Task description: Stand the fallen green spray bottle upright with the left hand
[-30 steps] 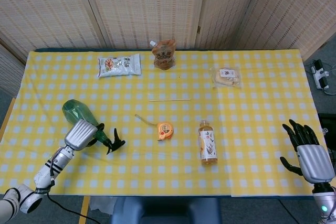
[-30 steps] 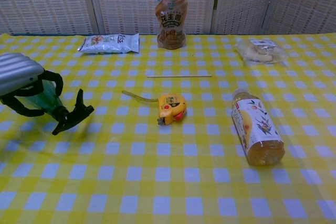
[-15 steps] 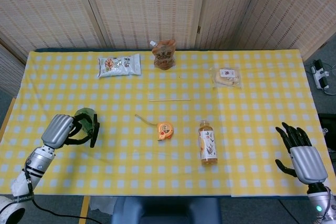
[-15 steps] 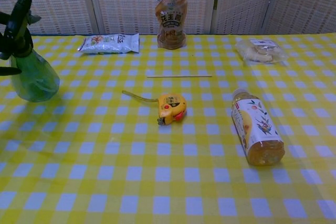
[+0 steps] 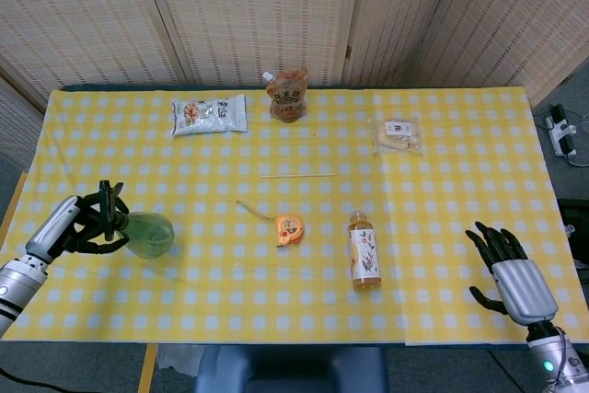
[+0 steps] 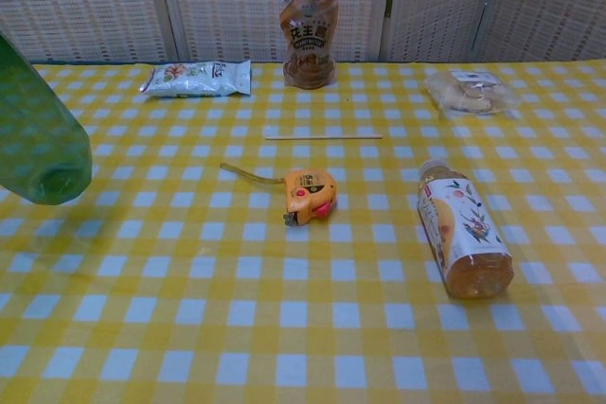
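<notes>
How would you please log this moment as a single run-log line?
left hand: grips green spray bottle by its head, tilted off table | right hand: open, idle | task: bottle not yet set upright

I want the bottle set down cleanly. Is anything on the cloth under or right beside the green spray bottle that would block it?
Nothing visible does. The left robot hand holds the green spray bottle over bare tablecloth.

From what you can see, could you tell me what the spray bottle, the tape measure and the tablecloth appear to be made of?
Spray bottle: probably translucent green plastic, since the check pattern shows faintly through it.
Tape measure: seemingly hard orange plastic with a slight sheen, and a thin yellow strap attached.
Tablecloth: yellow-and-white checks lying flat; fabric or vinyl, I cannot tell which.
</notes>
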Robot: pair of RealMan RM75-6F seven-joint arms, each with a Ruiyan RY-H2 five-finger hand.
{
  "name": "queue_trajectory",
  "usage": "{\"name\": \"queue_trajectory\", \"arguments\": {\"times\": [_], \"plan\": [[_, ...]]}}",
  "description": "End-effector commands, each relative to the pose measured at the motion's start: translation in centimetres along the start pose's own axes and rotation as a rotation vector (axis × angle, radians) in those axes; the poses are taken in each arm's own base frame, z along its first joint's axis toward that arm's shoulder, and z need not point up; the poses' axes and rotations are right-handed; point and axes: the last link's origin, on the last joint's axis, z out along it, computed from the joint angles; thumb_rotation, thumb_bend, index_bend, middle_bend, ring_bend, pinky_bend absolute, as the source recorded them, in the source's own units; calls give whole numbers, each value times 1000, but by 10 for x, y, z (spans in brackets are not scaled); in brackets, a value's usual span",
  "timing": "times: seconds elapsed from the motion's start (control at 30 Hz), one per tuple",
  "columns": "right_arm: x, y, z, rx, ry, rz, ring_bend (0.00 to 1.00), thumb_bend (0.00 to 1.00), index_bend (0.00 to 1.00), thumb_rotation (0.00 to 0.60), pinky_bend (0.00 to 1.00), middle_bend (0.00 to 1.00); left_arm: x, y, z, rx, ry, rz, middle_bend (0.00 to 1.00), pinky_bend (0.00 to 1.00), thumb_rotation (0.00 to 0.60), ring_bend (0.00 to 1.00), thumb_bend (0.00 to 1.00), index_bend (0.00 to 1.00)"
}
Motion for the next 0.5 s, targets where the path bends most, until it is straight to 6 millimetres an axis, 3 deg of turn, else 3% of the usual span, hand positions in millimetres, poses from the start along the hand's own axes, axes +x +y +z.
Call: {"name": "queue_trajectory", "arguments": {"times": [0.03,0.5], "plan": [[1,0,-1,-1,3,1,0,307,0,600,0,0,2,-2,1,63,-46,-33,1000,1000,600,1000,551,797],[1,-1,-2,0,1,2,0,307,0,600,0,0,-9,-22,14,79,-82,-54,1000,1000,600,1000,550,790]]}}
